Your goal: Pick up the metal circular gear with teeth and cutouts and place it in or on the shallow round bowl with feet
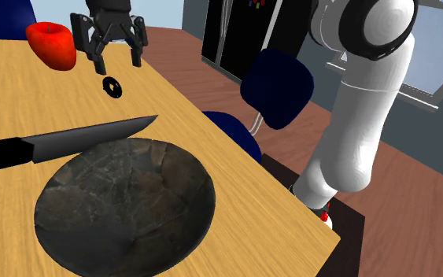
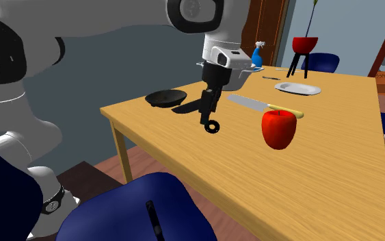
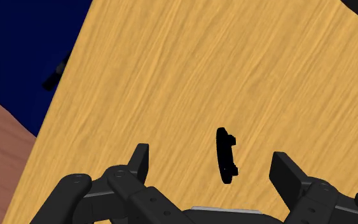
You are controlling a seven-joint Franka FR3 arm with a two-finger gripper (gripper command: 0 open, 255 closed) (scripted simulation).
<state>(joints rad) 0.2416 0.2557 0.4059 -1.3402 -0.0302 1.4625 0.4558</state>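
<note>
Black toothed gear (image 1: pixel 112 85) stands on edge on the wooden table (image 1: pixel 23 102), directly under the gripper (image 1: pixel 117 66). Fingers are spread wide and the gear sits between them untouched, flat faces toward each finger. Dark bowl (image 1: pixel 125 204) is well apart.

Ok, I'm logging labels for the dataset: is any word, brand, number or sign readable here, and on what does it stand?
None: no text can be read anywhere.
The gear, bowl, knife and apple carry no marks.
The small coloured spots on the dark cabinet are too small to read.
</note>
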